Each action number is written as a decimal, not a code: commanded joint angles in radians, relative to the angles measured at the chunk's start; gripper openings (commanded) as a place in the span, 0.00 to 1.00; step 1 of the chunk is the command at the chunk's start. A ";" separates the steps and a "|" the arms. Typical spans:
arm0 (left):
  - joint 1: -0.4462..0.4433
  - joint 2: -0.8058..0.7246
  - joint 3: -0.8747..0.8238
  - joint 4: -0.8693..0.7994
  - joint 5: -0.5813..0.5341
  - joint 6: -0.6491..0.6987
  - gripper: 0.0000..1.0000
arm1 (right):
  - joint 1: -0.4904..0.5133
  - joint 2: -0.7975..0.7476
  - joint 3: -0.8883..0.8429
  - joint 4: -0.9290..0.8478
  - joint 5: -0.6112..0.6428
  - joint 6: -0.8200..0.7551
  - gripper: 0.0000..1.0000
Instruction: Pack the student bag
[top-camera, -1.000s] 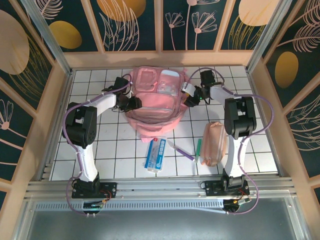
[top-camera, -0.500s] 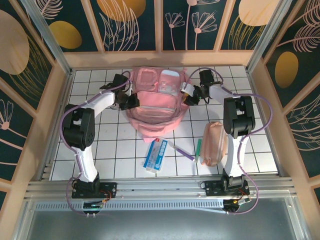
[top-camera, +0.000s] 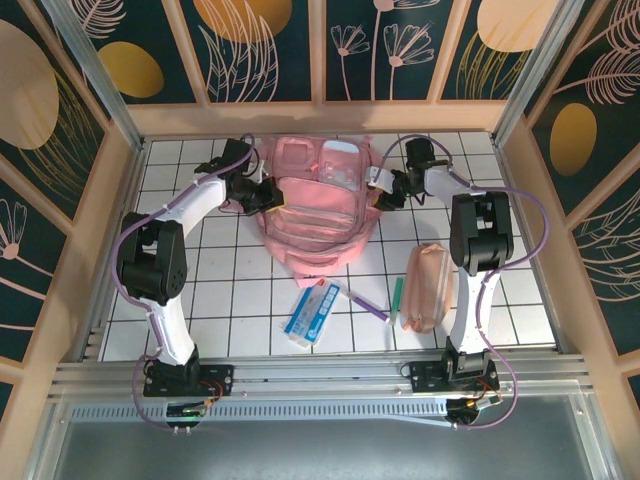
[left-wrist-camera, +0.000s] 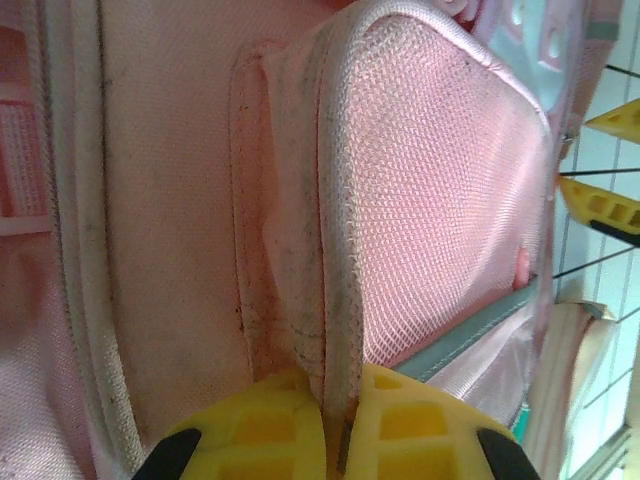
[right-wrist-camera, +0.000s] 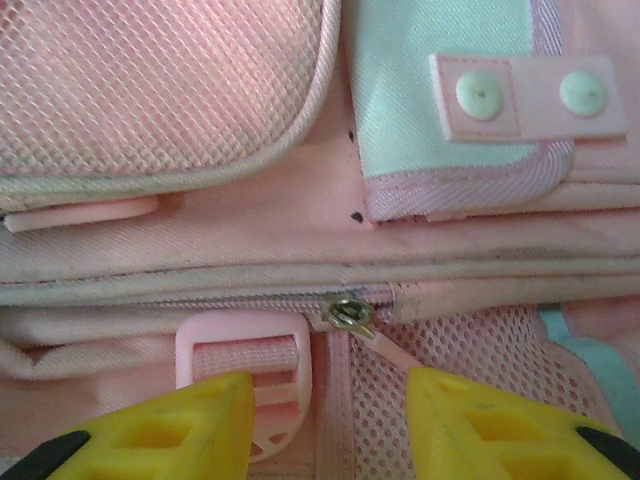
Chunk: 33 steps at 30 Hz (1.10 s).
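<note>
Nearest the arm bases, a blue-and-white flat packet (top-camera: 313, 312) is lying on the white tiled table (top-camera: 200, 300). A purple pen (top-camera: 365, 302) and a green pen (top-camera: 396, 294) are lying just to its right, and a peach-pink pencil pouch (top-camera: 427, 287) is resting beside the right arm. Beyond them, in the middle of the table toward the back wall, the student bag (top-camera: 312, 215) is lying flat with its front pockets facing up. The left gripper (top-camera: 265, 196) is sitting at the bag's left edge. In the left wrist view its yellow fingers (left-wrist-camera: 260, 425) are pressing together on the piped rim of a mesh pocket (left-wrist-camera: 440, 200), pinching that fabric edge between them. The right gripper (top-camera: 385, 191) is sitting at the bag's right edge with its jaws standing apart. In the right wrist view a pink plastic buckle (right-wrist-camera: 245, 350) and a metal zipper pull (right-wrist-camera: 350, 313) are showing at the gap, and nothing is being gripped there.
</note>
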 joint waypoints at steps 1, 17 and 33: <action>0.001 -0.031 0.056 0.022 0.115 -0.058 0.00 | 0.000 0.023 0.035 -0.037 -0.045 -0.037 0.43; 0.022 -0.065 0.078 0.015 0.156 -0.108 0.00 | -0.016 0.097 0.060 -0.015 -0.022 -0.014 0.36; 0.052 -0.136 -0.085 0.181 0.076 -0.308 0.00 | -0.012 -0.155 -0.146 0.053 -0.061 -0.093 0.00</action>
